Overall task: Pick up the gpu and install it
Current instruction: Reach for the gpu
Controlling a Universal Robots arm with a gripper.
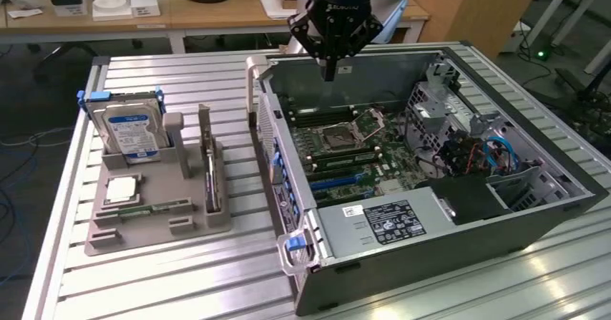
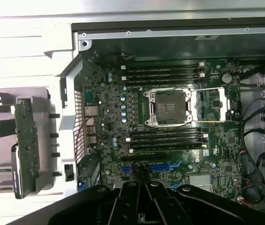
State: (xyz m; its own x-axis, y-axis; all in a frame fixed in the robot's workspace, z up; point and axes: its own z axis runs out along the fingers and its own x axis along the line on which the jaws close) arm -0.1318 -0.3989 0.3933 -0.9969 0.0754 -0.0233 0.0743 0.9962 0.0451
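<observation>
Evidently untouched, the gpu [image 1: 210,173] stands on edge in the grey holder [image 1: 134,241], just beside the open computer case [image 1: 401,263]. The gripper [image 1: 330,68], fingers pressed together and empty, hangs above the motherboard [image 1: 353,148]; neither pickup nor installation is done.

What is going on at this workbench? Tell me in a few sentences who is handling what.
A robot arm's pincer hangs shut and empty over the far wall of the open computer case, above the exposed motherboard. The gpu has not yet been picked up. It stands on edge in the grey holder on the exterior view's left, near the hard drive.
</observation>
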